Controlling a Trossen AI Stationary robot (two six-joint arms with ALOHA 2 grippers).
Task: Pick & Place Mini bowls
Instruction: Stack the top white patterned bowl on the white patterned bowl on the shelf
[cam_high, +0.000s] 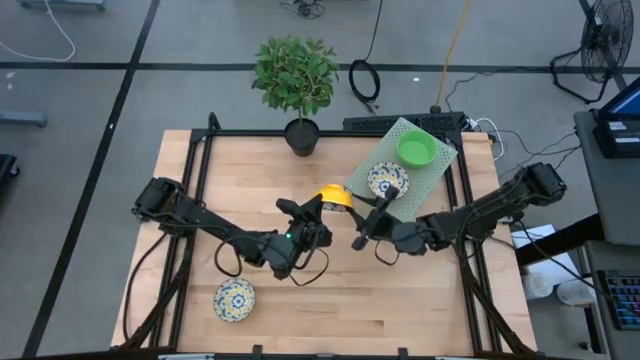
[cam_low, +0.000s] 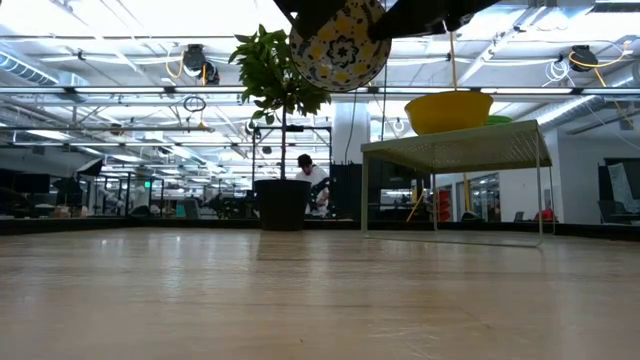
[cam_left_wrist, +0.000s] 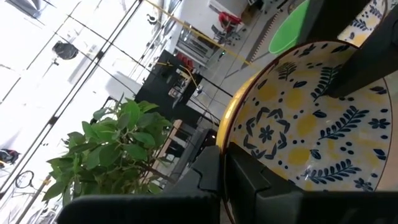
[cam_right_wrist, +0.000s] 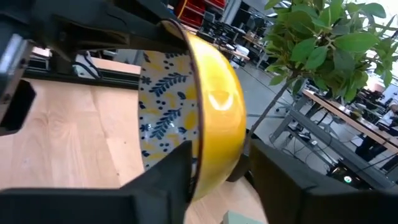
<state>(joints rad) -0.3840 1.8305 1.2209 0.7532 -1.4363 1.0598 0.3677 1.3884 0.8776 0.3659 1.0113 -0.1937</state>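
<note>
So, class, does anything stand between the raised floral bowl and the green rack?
Nothing visible does. The left gripper holds the raised bowl beside the rack; the right gripper is still closing on its rim. On the rack, another floral bowl fills the nearest corner; a green bowl sits beyond it.

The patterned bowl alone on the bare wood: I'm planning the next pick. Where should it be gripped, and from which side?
Grip its rim from straight above, one jaw inside, one outside: the patterned bowl sits upright, mouth up, with nothing beside it. The left gripper alone holds the yellow-backed bowl above mid-table; the right gripper is still closing on its rim.
</note>
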